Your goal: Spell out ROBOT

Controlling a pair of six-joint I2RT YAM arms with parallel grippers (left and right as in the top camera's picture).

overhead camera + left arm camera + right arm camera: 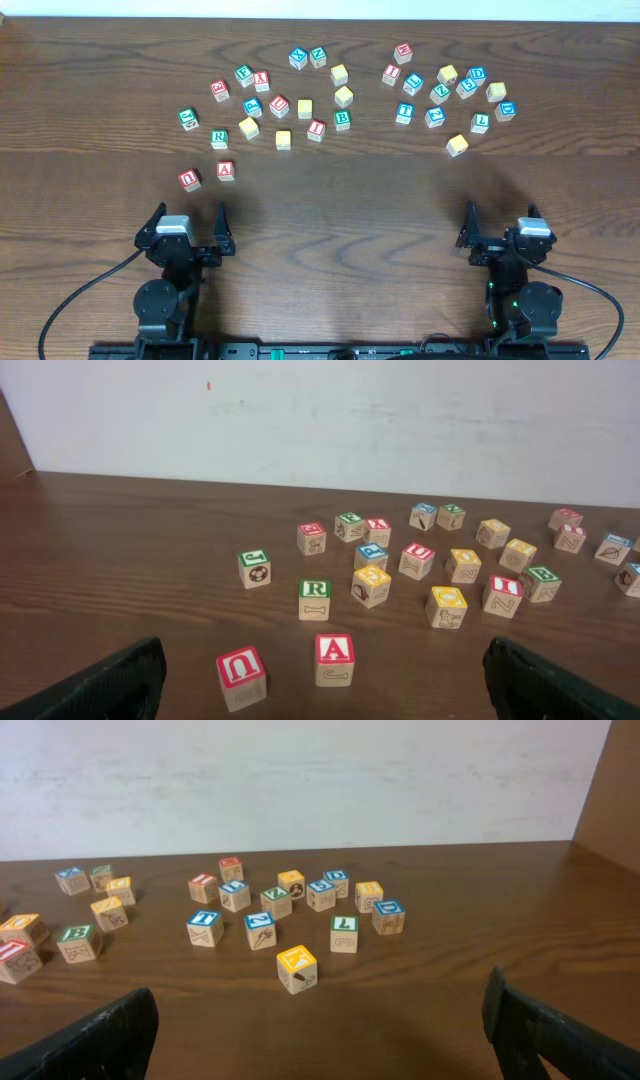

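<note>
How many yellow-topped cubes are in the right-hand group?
3: the middle yellow cube toward the group's back, the right-edge yellow cube, and the front yellow cube alone, nearest the robot. None appear hidden.

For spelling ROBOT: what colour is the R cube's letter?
Green, on the small wooden R cube; best seen from the left wrist.

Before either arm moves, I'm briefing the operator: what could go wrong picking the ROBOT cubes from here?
1. The green R cube has a yellow cube near it; the wide-open left gripper could knock that neighbour on the way down.
2. The green B cube sits close to a red-lettered cube, so the fingers may push both.
3. Several blue-lettered cubes cluster on the right; the wrong letter could be picked.
</note>
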